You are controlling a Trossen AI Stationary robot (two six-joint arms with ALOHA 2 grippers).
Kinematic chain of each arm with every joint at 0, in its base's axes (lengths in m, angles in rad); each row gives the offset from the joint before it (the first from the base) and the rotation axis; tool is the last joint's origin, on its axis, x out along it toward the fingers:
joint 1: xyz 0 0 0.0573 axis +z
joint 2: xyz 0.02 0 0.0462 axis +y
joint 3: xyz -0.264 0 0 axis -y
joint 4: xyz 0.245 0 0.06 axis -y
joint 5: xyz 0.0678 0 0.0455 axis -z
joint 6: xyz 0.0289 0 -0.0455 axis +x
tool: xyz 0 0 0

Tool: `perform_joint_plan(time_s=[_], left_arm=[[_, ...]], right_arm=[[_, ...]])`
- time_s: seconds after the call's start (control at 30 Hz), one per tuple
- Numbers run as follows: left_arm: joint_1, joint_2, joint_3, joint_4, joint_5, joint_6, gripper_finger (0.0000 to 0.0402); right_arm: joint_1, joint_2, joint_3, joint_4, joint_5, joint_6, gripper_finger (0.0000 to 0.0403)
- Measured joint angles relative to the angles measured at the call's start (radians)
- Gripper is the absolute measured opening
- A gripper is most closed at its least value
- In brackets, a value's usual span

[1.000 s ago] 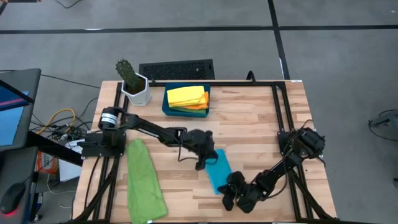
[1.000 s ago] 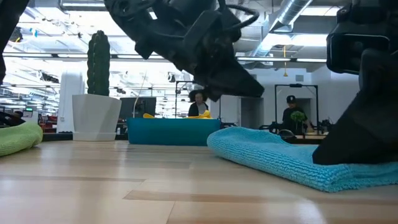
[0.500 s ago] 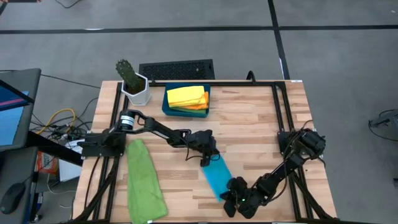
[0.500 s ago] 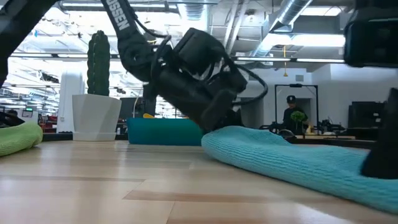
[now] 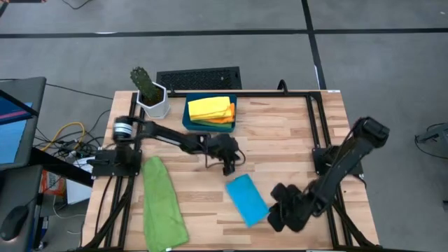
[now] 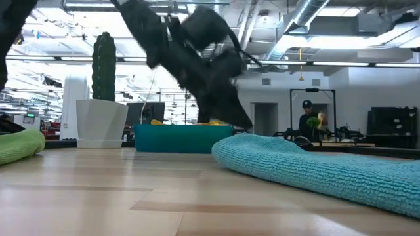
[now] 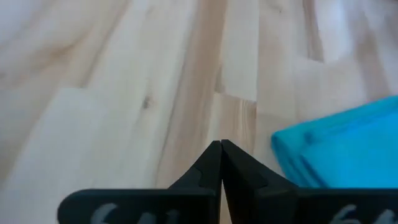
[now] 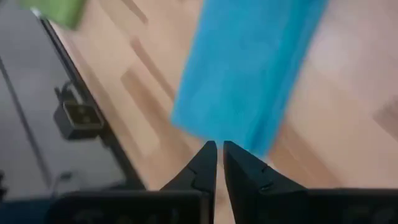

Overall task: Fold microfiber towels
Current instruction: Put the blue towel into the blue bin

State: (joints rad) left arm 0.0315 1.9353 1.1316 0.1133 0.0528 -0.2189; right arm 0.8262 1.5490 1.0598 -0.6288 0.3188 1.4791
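A folded sky-blue towel [image 5: 246, 199] [image 6: 315, 170] lies flat on the wooden table, near its front middle. My left gripper [image 5: 227, 169] [image 7: 221, 146] hovers shut just beyond the towel's far end and touches nothing. My right gripper [image 5: 275, 218] [image 8: 219, 149] is raised above the table to the right of the blue towel [image 8: 249, 68], fingers together and empty. A green towel [image 5: 162, 203] [image 6: 20, 144] lies bunched lengthwise at the front left. A yellow towel [image 5: 208, 107] rests folded on an orange one [image 5: 225, 119] in the teal tray [image 5: 187, 120].
A white pot with a cactus [image 5: 150, 94] stands at the far left corner, next to the tray [image 6: 180, 139]. A black ribbed mat [image 5: 199, 77] lies beyond the table's far edge. Black frame rails [image 5: 318, 133] run along both sides. Bare wood lies at the far right.
My right gripper has lifted off the blue towel's near end and drawn toward the table's right edge. My left gripper has pulled back from the towel's far end toward the far edge. The towel has turned a little and now lies free.
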Motion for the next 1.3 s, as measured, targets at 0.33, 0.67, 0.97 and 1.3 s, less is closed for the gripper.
perform_joint_plan(time_s=[0.33, 0.67, 0.97, 1.3], left_arm=[[0.036, -0.259, 0.0, -0.165, 0.061, -0.164, 0.0], [-0.009, -0.281, 0.0, -0.171, 0.073, -0.186, 0.0], [-0.032, -0.281, 0.0, -0.221, 0.073, -0.197, 0.0], [-0.034, -0.281, 0.0, -0.268, 0.101, -0.226, 0.0]], right_arm=[[0.002, 0.024, 0.001, -0.122, -0.256, 0.202, 0.0095], [-0.095, 0.143, 0.0, -0.062, -0.238, 0.22, 0.024], [-0.145, 0.236, 0.001, 0.11, -0.225, 0.21, 0.0255], [-0.137, 0.299, 0.009, 0.026, -0.343, 0.188, 0.0225]])
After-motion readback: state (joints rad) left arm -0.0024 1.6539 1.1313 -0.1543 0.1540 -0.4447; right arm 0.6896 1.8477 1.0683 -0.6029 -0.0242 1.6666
